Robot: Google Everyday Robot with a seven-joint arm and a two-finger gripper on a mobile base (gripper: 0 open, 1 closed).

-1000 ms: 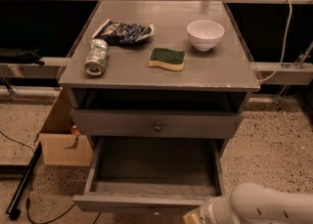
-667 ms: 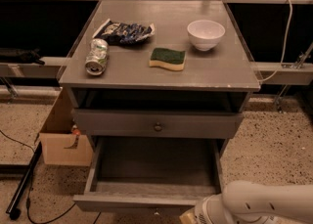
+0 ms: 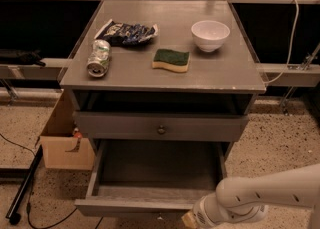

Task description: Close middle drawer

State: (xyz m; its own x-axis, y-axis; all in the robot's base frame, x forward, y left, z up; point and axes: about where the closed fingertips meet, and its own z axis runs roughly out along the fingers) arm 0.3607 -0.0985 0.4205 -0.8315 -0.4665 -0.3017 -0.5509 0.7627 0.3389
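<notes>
The middle drawer [image 3: 155, 170] is pulled far out of the grey cabinet, and its bare grey inside shows. Its front panel [image 3: 132, 206] faces the bottom edge of the view. Above it sits the upper drawer front [image 3: 120, 125] with a dark round knob [image 3: 161, 129], nearly flush. My gripper [image 3: 191, 219] is at the bottom, at the right end of the open drawer's front, on the white arm [image 3: 270, 195] that comes in from the lower right. The gripper's tip is mostly cut off by the view's edge.
On the cabinet top [image 3: 225, 70] lie a crushed can [image 3: 99, 58], a dark chip bag [image 3: 127, 32], a green sponge [image 3: 171, 59] and a white bowl [image 3: 210, 34]. A cardboard box [image 3: 65, 145] stands to the left. A black pole [image 3: 22, 189] and cables lie on the speckled floor.
The arm and gripper have moved left along the front of the open middle drawer. The drawer itself has not visibly moved.
</notes>
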